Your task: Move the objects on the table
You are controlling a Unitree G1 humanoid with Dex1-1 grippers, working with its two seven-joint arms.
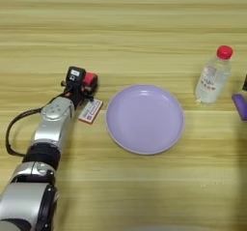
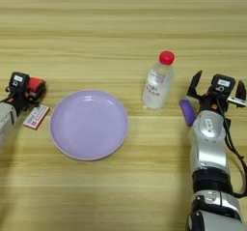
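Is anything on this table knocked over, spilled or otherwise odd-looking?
Nothing stands out. The bottle stands upright with its red cap on, the lilac plate lies flat with nothing on it, and the small white box lies flat beside it. The left gripper is at the red cube; the right gripper waits, fingers open.

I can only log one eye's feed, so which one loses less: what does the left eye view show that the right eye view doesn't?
Only the left eye view shows much of the left arm, down to the picture's edge.

Only the right eye view shows the right gripper, jaws open, with its arm, right of the bottle; the left eye catches just the purple piece beside it.

Both show the left gripper at the red cube, the white box and the lilac plate.
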